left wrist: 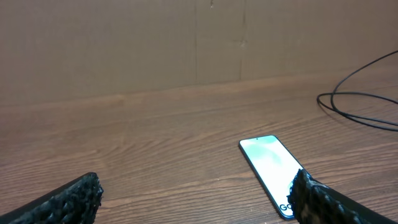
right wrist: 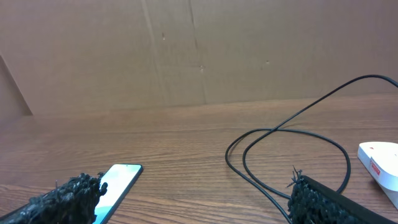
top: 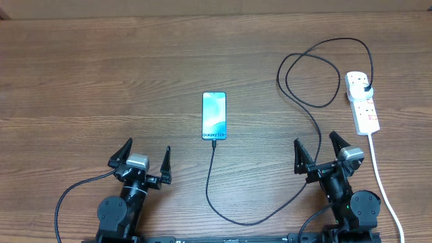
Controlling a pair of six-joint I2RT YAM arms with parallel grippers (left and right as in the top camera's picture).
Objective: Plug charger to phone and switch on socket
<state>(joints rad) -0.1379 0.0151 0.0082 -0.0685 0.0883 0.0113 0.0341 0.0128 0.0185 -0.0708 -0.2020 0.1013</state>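
**Risks, as judged from the layout**
- The white elongated multi-outlet socket strip lies loose at the far right of the brown wood-grain surface. A push on its switch may slide or tip the strip instead of toggling it.
- The long thin black charger cable sweeps in slack loops across the right half of the surface and passes just beside the right pincer. A reach toward the strip could snag a loop, which would drag the phone or tug the tip free.
- The slim rectangular phone with a blue-teal screen lies flat and looks smooth. It would likely skate away if pressed end-on without bracing.
- Seating of the tip cannot be confirmed, so switching on may power nothing.

**Pincers**
- Right pincer: jaws spread fully, holding nothing, at the near right edge.
- Left pincer: jaws spread fully, holding nothing, near left and well apart from the phone.

**Appearance**
- Strip: small red switch marks whose position is unreadable. Its thick white cord runs toward the near edge.
- Charger: its white plug sits in the strip's middle outlet.
- Phone: at the centre of the surface, screen up and lit, with dark lettering at the near end.
- Connector tip: meets the phone's near short edge.
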